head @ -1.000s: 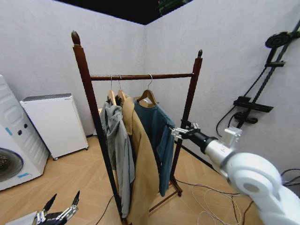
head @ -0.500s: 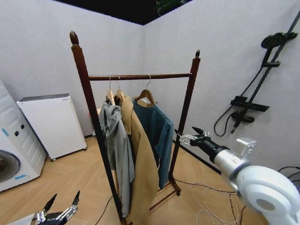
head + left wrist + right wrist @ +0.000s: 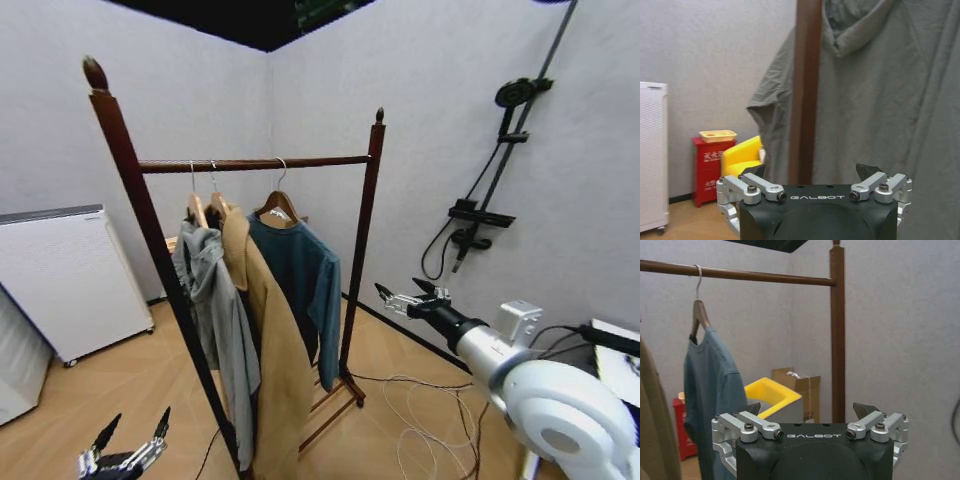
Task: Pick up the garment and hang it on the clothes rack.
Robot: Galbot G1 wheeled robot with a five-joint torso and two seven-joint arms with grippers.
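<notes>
Garment point(image 3: 295, 275) on clothes rack point(image 3: 362, 235)

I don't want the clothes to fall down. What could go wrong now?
The open right gripper sits beside the clothes rack post, so a swing might bump it. The garment hangs by one thin hook, so a knock could shake it off. Loose cables on the floor might tangle the robot's wheels.

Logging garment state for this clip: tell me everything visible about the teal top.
The teal top is a dark blue-green long-sleeved garment of soft-looking fabric, hanging straight on a brown wooden hanger whose metal hook sits over the clothes rack's rail. It is the hanger nearest the far post, a little apart from the tan coat beside it. The right pincer is apart from it, open and empty.
</notes>
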